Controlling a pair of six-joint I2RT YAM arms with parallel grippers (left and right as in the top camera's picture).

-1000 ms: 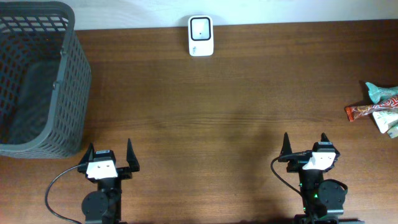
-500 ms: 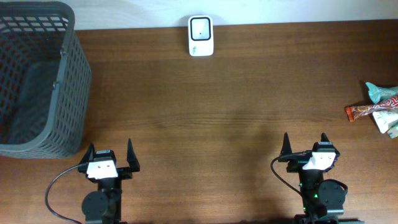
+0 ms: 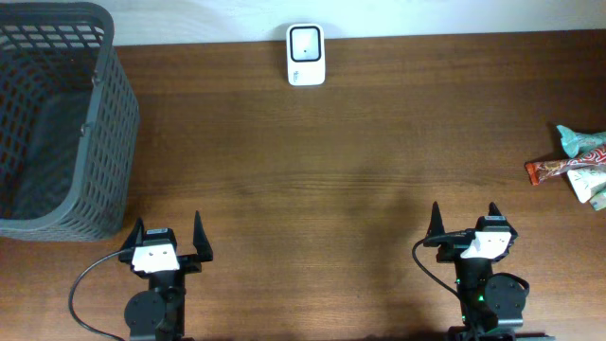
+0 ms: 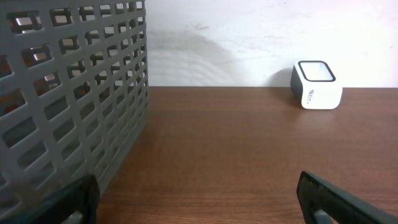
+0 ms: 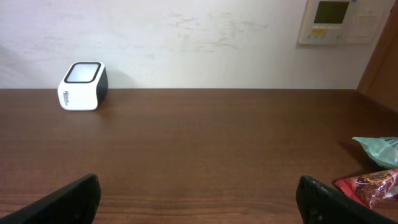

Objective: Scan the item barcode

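Note:
A small white barcode scanner (image 3: 305, 54) with a pale, dark-rimmed window stands at the table's far edge; it also shows in the left wrist view, scanner (image 4: 316, 84), and in the right wrist view, scanner (image 5: 83, 85). Snack packets (image 3: 576, 166) lie in a small pile at the right edge, a red one (image 5: 371, 185) and a teal one (image 5: 379, 148) among them. My left gripper (image 3: 167, 236) rests open at the near left, nothing between its fingers. My right gripper (image 3: 464, 223) rests open at the near right, well short of the packets.
A tall dark grey mesh basket (image 3: 55, 123) stands at the far left, close beside my left gripper, its wall (image 4: 68, 106) filling the left wrist view's left side. A white wall panel (image 5: 336, 20) hangs behind the table.

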